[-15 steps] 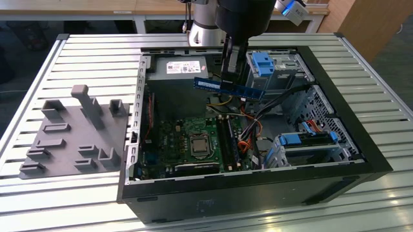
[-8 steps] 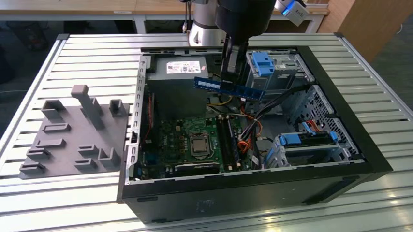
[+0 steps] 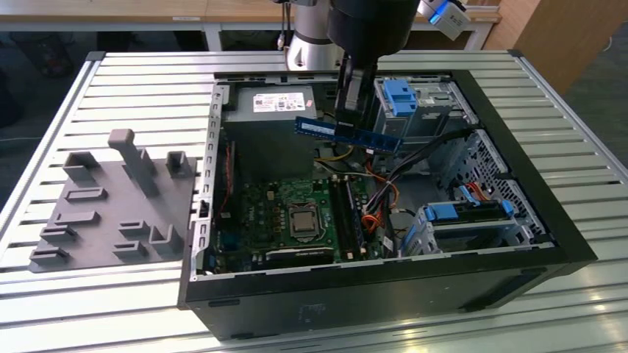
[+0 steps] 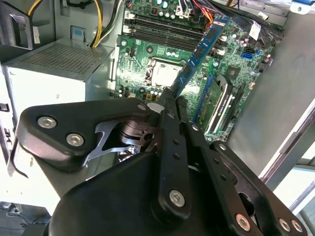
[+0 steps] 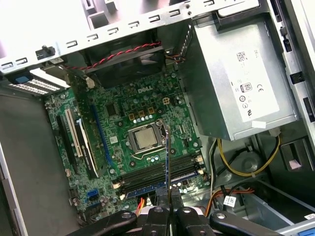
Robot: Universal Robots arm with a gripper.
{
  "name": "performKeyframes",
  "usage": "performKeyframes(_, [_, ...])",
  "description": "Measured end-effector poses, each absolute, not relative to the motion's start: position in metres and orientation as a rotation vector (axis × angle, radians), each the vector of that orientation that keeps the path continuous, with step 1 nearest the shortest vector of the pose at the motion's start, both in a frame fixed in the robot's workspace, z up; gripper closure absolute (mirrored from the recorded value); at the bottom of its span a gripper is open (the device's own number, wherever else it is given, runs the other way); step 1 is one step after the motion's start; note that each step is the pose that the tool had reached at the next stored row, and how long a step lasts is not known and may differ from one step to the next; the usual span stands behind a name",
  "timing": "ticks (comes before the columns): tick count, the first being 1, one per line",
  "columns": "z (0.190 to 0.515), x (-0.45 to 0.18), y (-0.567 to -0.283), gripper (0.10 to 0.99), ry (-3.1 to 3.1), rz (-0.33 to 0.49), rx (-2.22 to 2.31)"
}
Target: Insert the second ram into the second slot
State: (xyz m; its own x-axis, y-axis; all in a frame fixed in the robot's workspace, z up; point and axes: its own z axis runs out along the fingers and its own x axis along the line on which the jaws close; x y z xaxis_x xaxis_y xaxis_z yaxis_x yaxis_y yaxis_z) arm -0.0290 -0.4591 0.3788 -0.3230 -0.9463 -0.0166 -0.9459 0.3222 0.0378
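The second ram [image 3: 349, 134], a thin blue stick with a white label, hangs level above the open computer case [image 3: 549, 220]. My gripper [image 3: 346, 125] is shut on it from above, near its middle. In the second wrist view the ram [image 4: 202, 51] runs out from the gripper [image 4: 168, 101] over the green motherboard [image 4: 147, 83]. In the first wrist view the ram [image 5: 167, 157] shows edge-on beyond the gripper [image 5: 170, 206], above the row of memory slots [image 5: 157, 175] beside the processor socket [image 5: 145, 139]. In the exterior view the slots [image 3: 345, 206] lie well below the ram.
A silver power supply [image 3: 275, 103] fills one corner of the case. Light-blue drive-bay clips [image 3: 402, 95] [image 3: 471, 212] sit on the exterior view's right, with orange and yellow cables [image 3: 378, 195] between. A grey fixture plate with pegs [image 3: 108, 198] lies on the slatted table at the left.
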Motion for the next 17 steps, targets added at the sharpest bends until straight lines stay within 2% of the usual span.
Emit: performKeyframes(17, [0.3788,-0.029,-0.4591,0.953,-2.569,-0.063,1.793])
